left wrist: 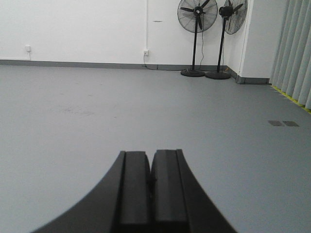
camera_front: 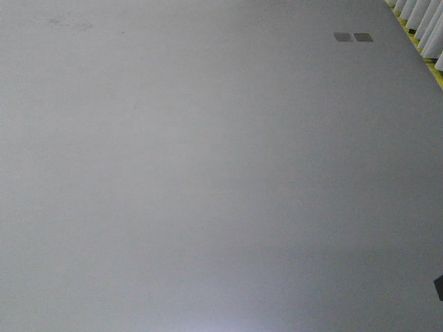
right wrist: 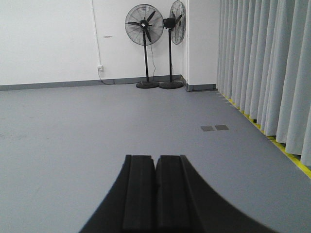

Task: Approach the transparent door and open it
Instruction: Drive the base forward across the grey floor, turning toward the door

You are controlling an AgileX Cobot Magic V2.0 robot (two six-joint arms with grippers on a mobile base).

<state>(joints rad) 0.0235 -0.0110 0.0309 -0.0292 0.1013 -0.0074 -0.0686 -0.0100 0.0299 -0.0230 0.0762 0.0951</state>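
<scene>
Flooring [camera_front: 208, 173], grey and bare, fills the front-facing view as the two-armed robot stands in a large room, with the transparent door out of sight in all three views. The left gripper [left wrist: 151, 162] and the right gripper [right wrist: 156, 167] both point across the room, each with its black fingers [left wrist: 136, 189] pressed together and holding nothing. Two pedestal fans [right wrist: 143, 24] stand against the far white wall [left wrist: 73, 29]. Pale curtains [right wrist: 262, 63] hang along the right side above a yellow floor line [right wrist: 291, 158], and a pair of small dark floor plates [right wrist: 214, 128] lies near them. The base likely has to turn or drive before the door can be found. A door of that kind is probably glazed: rigid, fairly heavy on its hinges or track, smooth and slippery on the pane, and liable to mark or crack under a hard knock. The sound hold would be on a handle or the frame edge, never the pane, with a slow, steady pull or push.
</scene>
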